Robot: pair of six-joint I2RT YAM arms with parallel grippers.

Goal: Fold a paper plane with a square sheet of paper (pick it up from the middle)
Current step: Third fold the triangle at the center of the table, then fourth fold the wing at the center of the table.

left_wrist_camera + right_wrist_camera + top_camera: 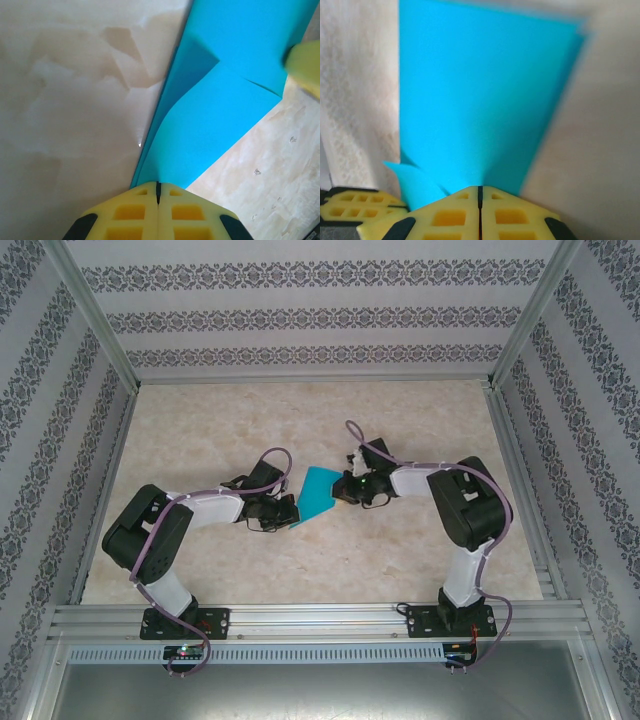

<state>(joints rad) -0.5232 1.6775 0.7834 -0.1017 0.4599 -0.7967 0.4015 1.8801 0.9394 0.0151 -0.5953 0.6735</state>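
Note:
The teal-blue sheet of paper (317,495) lies folded between both grippers on the middle of the table. In the left wrist view the paper (225,100) shows layered flaps with a crease and bows upward along its left edge. My left gripper (158,187) is shut on its near edge, seen from above at the paper's lower left (283,512). The right gripper (480,192) is shut on the opposite edge of the paper (485,100), at its right side (340,488). A yellow fingertip (305,65) of the right gripper pokes in at the far end.
The beige marbled table (400,560) lies below the paper. Metal frame rails (520,490) and patterned walls bound it on three sides. The left gripper's yellow fingers (350,210) sit close beside the right gripper.

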